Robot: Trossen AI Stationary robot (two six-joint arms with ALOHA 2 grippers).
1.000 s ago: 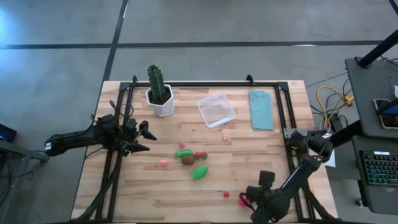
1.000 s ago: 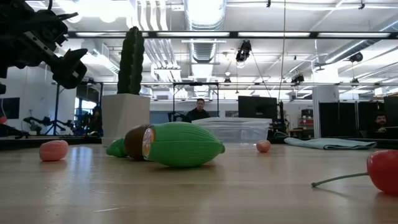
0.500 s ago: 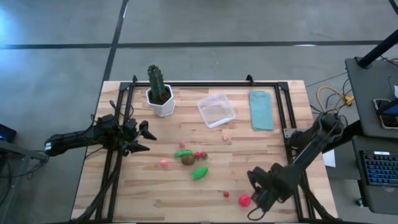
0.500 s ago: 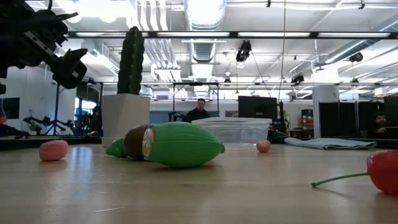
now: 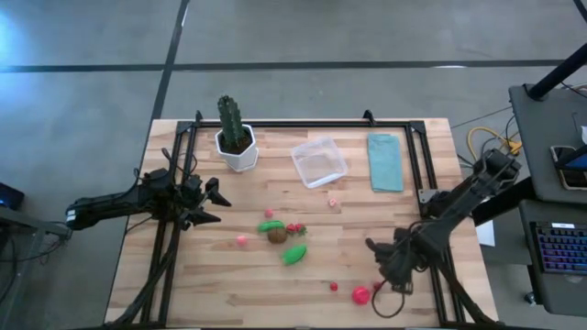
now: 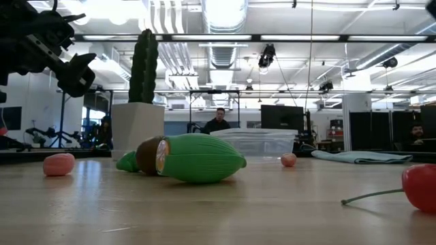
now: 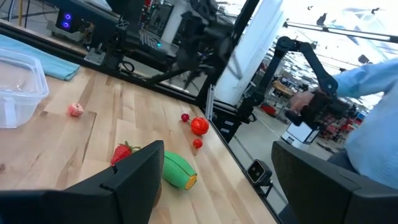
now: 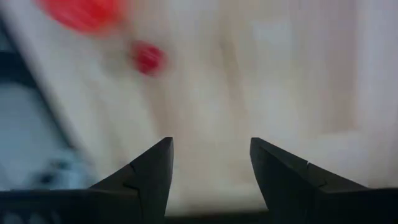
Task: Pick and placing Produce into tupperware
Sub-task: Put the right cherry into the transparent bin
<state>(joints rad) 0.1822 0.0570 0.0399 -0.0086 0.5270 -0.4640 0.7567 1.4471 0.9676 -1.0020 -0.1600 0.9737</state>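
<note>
Approach step: right gripper (image 5: 378, 259), fingers apart and empty, hangs near the red tomato (image 5: 360, 294) (table's near edge). Left gripper (image 5: 218, 203) waits open. Tupperware (image 5: 319, 161) empty; descent next.

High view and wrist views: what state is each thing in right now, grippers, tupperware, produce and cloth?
left gripper: open, empty, at the table's left side.
right gripper: open, empty, above the table's near right corner.
tupperware: lidless, upright, nothing in it.
produce: all loose on the table.
red round piece: lying near the right gripper, not held.
cloth: folded, flat.
</note>
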